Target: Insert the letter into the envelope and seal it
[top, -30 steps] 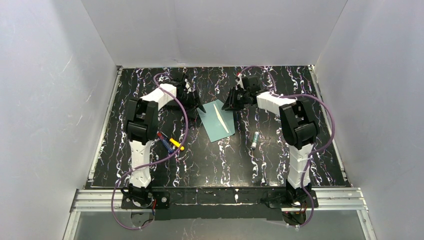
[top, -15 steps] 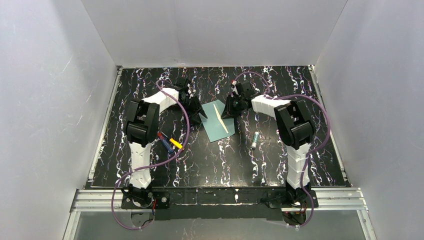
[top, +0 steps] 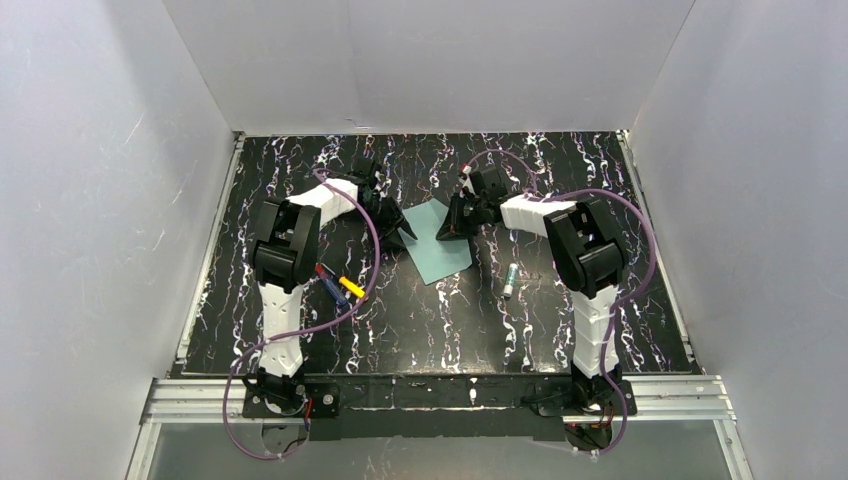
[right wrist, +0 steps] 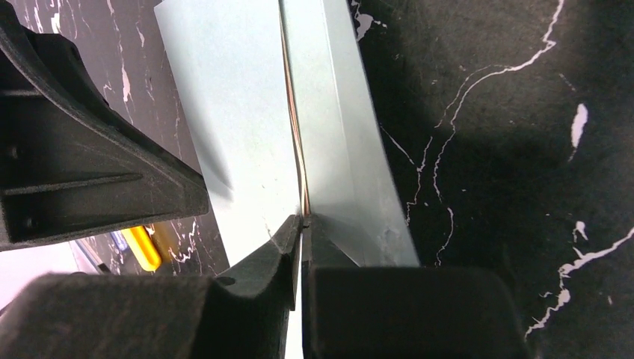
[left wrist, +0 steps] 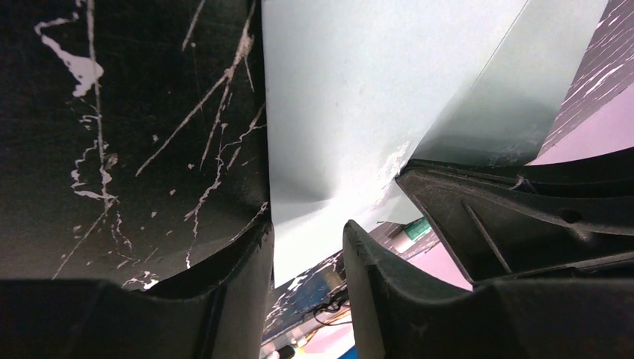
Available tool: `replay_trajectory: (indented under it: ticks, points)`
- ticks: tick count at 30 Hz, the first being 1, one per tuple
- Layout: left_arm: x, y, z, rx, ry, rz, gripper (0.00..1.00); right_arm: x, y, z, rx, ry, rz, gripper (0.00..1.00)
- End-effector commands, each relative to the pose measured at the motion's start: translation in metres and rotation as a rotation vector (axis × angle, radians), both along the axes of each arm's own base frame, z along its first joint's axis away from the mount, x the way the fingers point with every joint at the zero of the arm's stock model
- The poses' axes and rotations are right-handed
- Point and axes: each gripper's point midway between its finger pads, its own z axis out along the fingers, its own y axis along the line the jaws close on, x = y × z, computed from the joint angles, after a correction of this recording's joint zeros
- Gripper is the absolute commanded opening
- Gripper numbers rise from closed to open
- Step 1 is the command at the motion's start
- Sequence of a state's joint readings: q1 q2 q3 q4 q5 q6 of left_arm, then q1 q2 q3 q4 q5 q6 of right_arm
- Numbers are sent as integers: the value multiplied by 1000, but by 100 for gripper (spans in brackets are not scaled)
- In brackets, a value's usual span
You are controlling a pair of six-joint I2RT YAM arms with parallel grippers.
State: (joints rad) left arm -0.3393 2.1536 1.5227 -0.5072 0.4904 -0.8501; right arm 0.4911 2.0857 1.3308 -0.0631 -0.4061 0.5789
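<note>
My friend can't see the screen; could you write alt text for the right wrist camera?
Two black jaws pinch the raised fold of a teal envelope, where a thin tan edge of the letter shows in the crease. Around it: a black marbled table, the other arm's jaws at left, and a yellow-handled screwdriver.

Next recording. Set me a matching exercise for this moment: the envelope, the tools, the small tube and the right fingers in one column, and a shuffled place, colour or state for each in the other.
Column A
1. envelope
2. tools
3. small tube
4. right fingers

Column B
a. closed on the envelope's edge
b. lying to the left of the envelope
c. teal
d. lying to the right of the envelope

Pairs: 1-c, 2-b, 3-d, 4-a
</note>
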Motion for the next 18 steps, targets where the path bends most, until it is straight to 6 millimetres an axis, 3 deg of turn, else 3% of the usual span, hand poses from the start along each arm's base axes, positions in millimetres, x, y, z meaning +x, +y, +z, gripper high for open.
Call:
replay_trajectory:
  ticks: [1, 3, 6, 10, 13, 15, 18]
  points:
    - [-24, 7, -41, 78, 110, 12, 38, -10, 9, -6, 40, 44, -2, 12]
    - [-23, 11, -40, 96, 101, 11, 37, -7, 7, 1, 29, 24, -20, 14]
    - [-19, 19, -34, 139, 61, -23, 40, 5, 1, 19, -7, -40, -43, 25]
    - [-6, 28, -9, 179, -56, -97, 49, 27, 4, 67, -8, -168, -32, 45]
    - [1, 38, 15, 218, -143, -125, 56, 34, 1, 100, -6, -250, -23, 51]
    - [3, 52, 33, 266, -207, -132, 59, 35, -10, 116, -53, -298, -39, 53]
    - [-1, 79, 57, 371, -285, -151, 68, 28, -56, 122, -243, -325, -150, 58]
